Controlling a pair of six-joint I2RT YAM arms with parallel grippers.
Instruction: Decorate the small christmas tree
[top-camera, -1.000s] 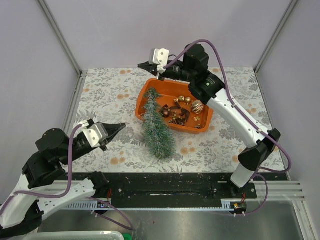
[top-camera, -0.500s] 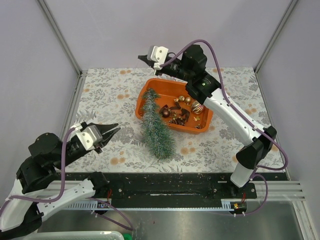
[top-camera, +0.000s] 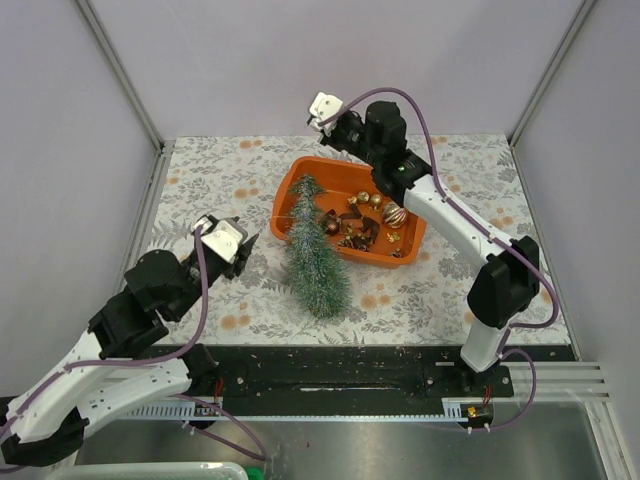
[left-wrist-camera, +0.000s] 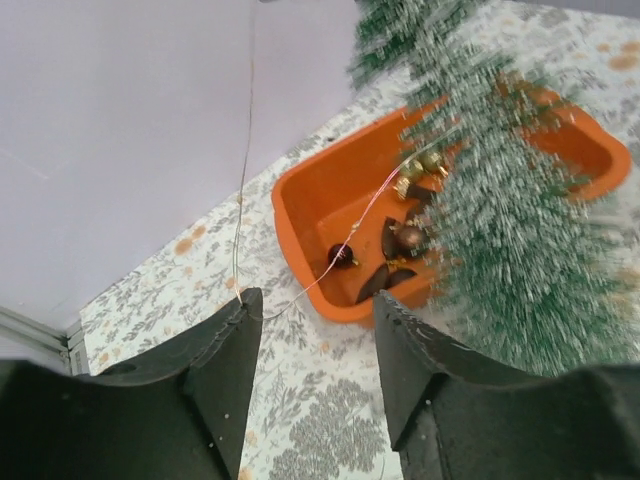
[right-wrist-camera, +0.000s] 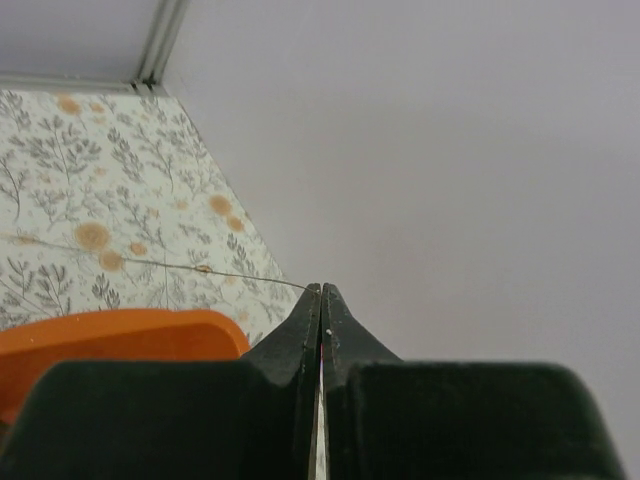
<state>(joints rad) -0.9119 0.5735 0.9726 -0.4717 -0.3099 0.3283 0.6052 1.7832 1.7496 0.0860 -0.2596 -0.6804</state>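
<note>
Overhead, the small christmas tree (top-camera: 313, 255) stands upright in the middle of the frame. It is a bristly cone of frosted blue-green needles. Its pointed tip stands up in front of the glossy orange plastic tray (top-camera: 335, 175) and its wide base sits on the grey floral tablecloth (top-camera: 220, 180).

The tray is a rounded rectangle just right of centre. It holds small shiny gold baubles (top-camera: 366, 199) and dark red pieces (top-camera: 352, 232).

At lower left, the left gripper (left-wrist-camera: 315, 335) hovers near the tree with its matte black fingers spread and a thin wire at their tips.

At the top of the frame, the right gripper (right-wrist-camera: 321, 292) is raised above the tray's far edge, its fingers pressed together. A hair-thin wire (right-wrist-camera: 205, 269) with a tiny bead seems to end right at their tips – pinched there, as far as the wrist view shows.
</note>
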